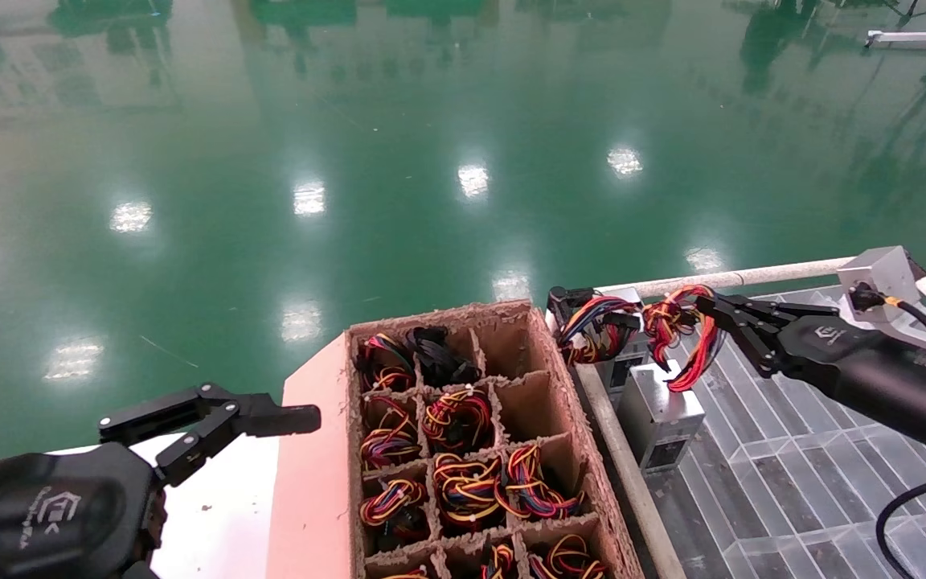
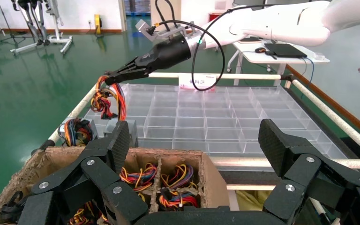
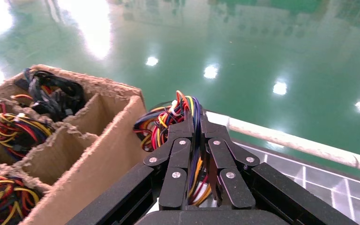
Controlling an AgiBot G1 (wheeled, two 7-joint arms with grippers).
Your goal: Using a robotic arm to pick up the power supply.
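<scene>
While we read the head view | right end effector (image 1: pixel 704 310) right of centre, closed on wire bundle (image 1: pixel 676 334) | power supply (image 1: pixel 660 414) just below and left of it, upright on clear tray (image 1: pixel 792 474), long axis vertical | left end effector (image 1: pixel 286 410) lower left, open, empty, farther off.

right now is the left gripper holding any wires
No, the left gripper hangs open and empty to the left of the cardboard box.
</scene>
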